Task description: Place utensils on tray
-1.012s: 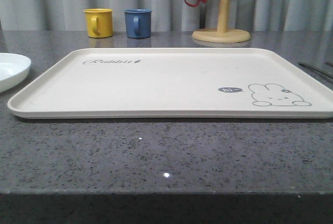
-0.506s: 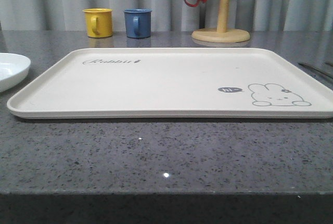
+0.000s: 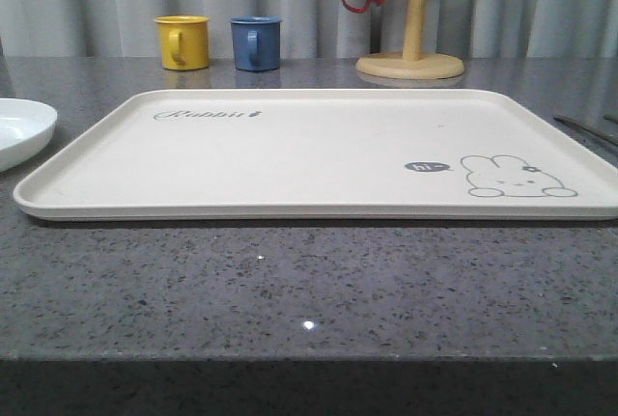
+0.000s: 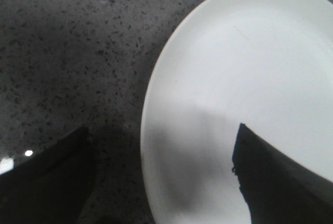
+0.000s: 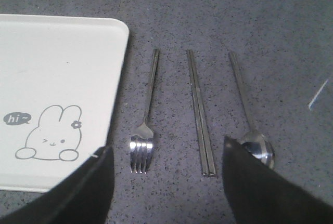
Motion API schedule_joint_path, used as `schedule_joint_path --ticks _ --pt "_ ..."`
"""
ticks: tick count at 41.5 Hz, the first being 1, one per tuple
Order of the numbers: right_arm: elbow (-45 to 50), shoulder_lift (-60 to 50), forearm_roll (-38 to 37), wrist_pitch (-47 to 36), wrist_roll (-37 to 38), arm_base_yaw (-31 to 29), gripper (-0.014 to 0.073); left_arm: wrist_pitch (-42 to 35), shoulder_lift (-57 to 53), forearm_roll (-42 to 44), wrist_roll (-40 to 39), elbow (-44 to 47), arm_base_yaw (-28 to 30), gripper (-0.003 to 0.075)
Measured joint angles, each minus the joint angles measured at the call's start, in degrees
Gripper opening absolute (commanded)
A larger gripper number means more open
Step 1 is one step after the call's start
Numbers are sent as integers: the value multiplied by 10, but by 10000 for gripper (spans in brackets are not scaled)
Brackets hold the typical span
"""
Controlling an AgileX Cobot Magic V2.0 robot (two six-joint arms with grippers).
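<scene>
You have nothing on the large cream rectangular tray (image 3: 319, 151) with its grey rabbit drawing yet; it lies bare. All three pieces wait on the speckled dark grey stone tabletop (image 5: 270, 21) just beside the tray's edge: the slim silver four-tined fork (image 5: 146, 115) nearest it, then the pair of flat silver chopsticks (image 5: 200, 112), then the oval-bowled silver spoon (image 5: 248, 110), lying parallel and apart. Your right hand (image 5: 166, 182) hovers over them, released and holding nothing. Your left hand (image 4: 164, 182) hangs spread over the round white plate (image 4: 244, 78), also empty. Behind the tray stand a yellow mug (image 3: 183, 42), a blue mug (image 3: 256, 43) and a wooden mug tree (image 3: 411, 59), with grey curtains beyond.
</scene>
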Motion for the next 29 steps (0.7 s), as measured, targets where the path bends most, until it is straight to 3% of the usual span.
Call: schedule_joint_path --ticks 9,14,22,29 --pt "0 0 0 0 0 0 477 -10 7 1 4 -1 0 104" --pt "0 0 0 0 0 0 477 -10 9 0 4 -1 0 -21" --pt "0 0 0 0 0 0 477 -2 9 0 4 -8 0 -20" --pt "0 0 0 0 0 0 477 51 9 -12 4 -67 0 -20"
